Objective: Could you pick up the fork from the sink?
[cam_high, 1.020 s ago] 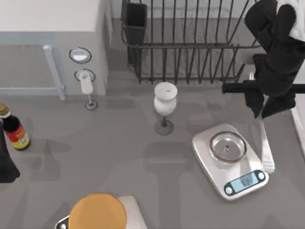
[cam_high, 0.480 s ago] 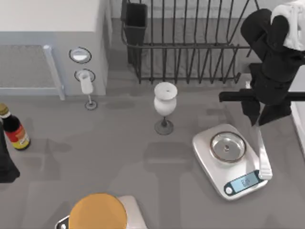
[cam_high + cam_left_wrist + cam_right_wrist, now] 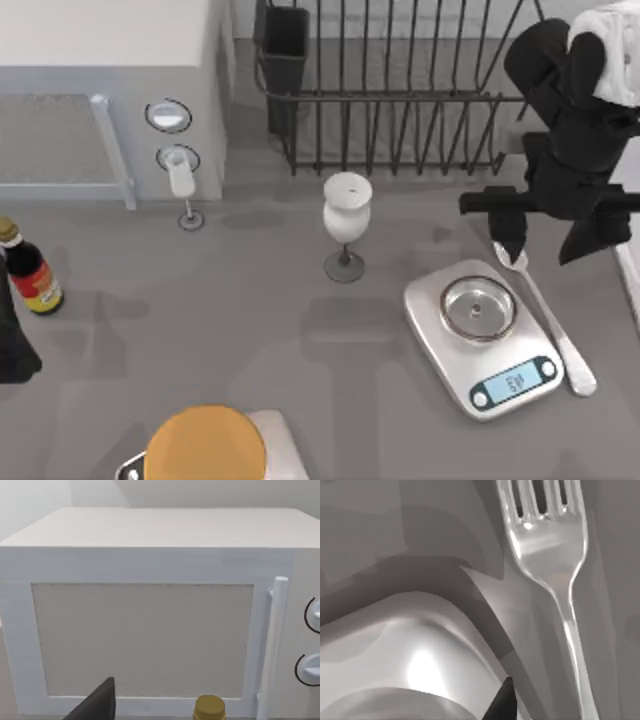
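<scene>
The fork (image 3: 550, 320) lies flat on the grey counter just right of the kitchen scale (image 3: 484, 335), tines toward the dish rack and rounded handle end toward the front. My right gripper (image 3: 545, 238) hovers over its tine end, open, with nothing between the fingers. The right wrist view looks down at the fork's tines and neck (image 3: 555, 555) beside the scale's corner (image 3: 420, 655). A pale strip at the right edge looks like the sink's rim (image 3: 632, 280). My left gripper (image 3: 12, 345) is parked at the left edge.
A black wire dish rack (image 3: 390, 100) stands at the back. A white wine glass (image 3: 346, 215) is mid-table. The microwave (image 3: 100, 90) sits back left, a sauce bottle (image 3: 28, 270) at the left, and an orange round object (image 3: 205, 445) at the front.
The fork hung upright from my shut right gripper before. The gripper has opened, and the fork now lies slanted on the counter beside the scale.
</scene>
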You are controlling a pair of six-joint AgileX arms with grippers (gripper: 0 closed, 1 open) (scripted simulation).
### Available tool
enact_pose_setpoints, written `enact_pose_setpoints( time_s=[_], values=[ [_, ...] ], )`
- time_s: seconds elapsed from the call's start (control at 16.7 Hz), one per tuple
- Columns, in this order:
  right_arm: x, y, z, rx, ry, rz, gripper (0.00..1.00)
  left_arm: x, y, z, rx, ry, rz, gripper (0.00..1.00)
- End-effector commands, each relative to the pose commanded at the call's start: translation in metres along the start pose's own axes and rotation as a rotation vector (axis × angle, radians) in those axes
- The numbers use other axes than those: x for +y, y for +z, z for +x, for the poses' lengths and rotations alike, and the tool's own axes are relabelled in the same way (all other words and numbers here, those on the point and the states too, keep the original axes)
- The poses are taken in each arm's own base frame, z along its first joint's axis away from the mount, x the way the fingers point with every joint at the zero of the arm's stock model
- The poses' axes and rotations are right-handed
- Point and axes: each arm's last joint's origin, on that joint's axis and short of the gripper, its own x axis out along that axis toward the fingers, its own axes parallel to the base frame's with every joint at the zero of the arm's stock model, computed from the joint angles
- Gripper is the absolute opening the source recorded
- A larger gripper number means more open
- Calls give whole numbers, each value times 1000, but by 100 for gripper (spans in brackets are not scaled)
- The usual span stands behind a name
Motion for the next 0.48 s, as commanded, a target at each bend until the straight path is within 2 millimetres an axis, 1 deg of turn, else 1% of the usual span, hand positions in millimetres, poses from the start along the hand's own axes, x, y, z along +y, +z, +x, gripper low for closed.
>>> enact_pose_setpoints(
  time_s=[0.12,0.18,0.48],
  values=[
    [0,0,0,0,0,0,98,0,0,0,0,0,0,100],
    [0,0,0,0,0,0,100,0,0,0,0,0,0,100],
    [0,0,0,0,0,0,100,0,0,0,0,0,0,100]
  ],
)
